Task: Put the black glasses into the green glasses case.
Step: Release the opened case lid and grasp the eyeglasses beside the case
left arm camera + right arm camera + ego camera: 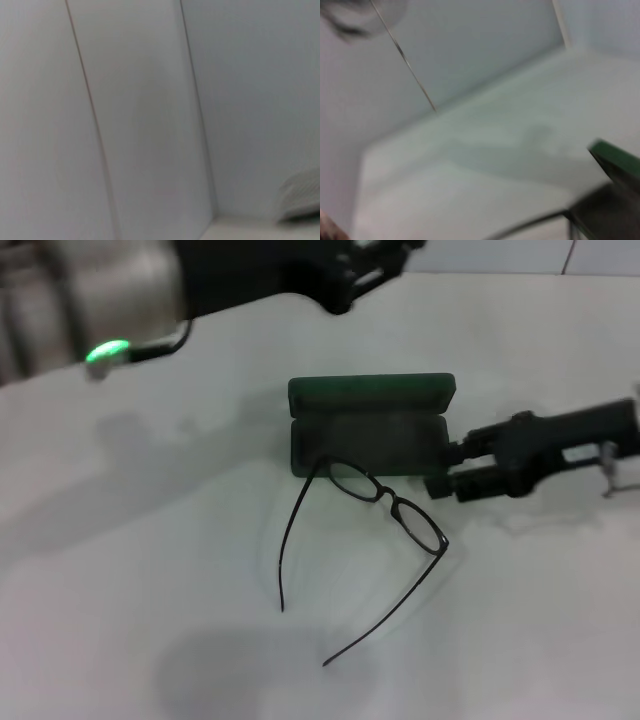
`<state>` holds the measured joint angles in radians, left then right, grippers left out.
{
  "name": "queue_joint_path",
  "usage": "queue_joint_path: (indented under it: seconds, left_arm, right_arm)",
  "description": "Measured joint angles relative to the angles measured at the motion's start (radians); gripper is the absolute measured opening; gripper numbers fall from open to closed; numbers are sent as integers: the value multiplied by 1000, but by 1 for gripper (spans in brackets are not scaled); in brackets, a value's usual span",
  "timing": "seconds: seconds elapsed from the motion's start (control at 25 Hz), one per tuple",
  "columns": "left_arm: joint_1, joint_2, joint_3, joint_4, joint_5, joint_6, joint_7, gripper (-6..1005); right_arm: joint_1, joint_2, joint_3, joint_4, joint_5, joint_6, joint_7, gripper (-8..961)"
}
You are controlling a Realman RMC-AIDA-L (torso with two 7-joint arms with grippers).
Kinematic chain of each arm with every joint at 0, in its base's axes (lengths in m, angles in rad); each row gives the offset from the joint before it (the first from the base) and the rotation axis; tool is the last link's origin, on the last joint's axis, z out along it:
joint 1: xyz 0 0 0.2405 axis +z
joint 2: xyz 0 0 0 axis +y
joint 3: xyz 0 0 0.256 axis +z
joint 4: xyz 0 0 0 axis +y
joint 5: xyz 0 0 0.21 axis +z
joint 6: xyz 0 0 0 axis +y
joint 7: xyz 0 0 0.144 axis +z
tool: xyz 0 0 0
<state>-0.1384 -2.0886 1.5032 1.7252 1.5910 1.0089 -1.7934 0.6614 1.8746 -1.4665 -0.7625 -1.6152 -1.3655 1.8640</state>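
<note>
A pale surface (150, 570) carries one green case (370, 425), lid raised, and one pair of black glasses (385, 505). The glasses lie unfolded just in front of the case, one lens overlapping its near edge, temples splayed toward the robot across bare surface. The right pincer (445, 468) sits at the case's right end; its fingers are apart. The left arm (250, 275) hangs high from the far left to the middle, pincer partly seen.

Black glasses (385, 502) — thin wire; dark green case (372, 425); white table (150, 570).
</note>
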Motion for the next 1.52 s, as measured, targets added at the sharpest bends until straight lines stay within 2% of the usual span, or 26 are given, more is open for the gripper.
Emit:
queue_joint_path:
  seconds: [0.04,0.12,0.24,0.36,0.44,0.56,0.76,0.92,1.08,1.28,1.52]
  left_arm:
    - [30,-1,-33,-30,-100,61,67,447]
    - [64,-2,-80,-87,-216,157,157,436]
    - [87,-2,-146,-212,-322,294,253,377]
    - [83,-1,-205,-344,-367,416,321,297]
    - [77,0,-249,-443,-386,492,374,298]
    - [56,0,-315,-583,-398,578,430,300]
    - [0,2,-436,-823,-400,708,521,296]
    - [-29,4,-474,-925,-396,729,569,290]
    - [-36,5,-478,-952,-393,731,593,285]
    - [-41,4,-479,-966,-393,733,597,278]
    - [-43,3,-479,-977,-391,734,598,269]
  right_arm:
    - [30,6,4,-3,-59,6,50,607]
    - [103,28,17,-7,-189,12,153,562]
    - [177,62,32,-7,-328,15,241,493]
    - [250,101,38,6,-454,16,318,494]
    - [291,128,38,16,-517,17,352,495]
    - [335,149,25,39,-564,27,384,496]
    - [415,152,11,157,-555,73,414,493]
    - [457,152,6,229,-553,94,418,478]
    - [454,153,-14,234,-533,110,418,454]
    - [449,153,-16,243,-525,111,419,226]
    - [449,153,-57,267,-489,135,419,222]
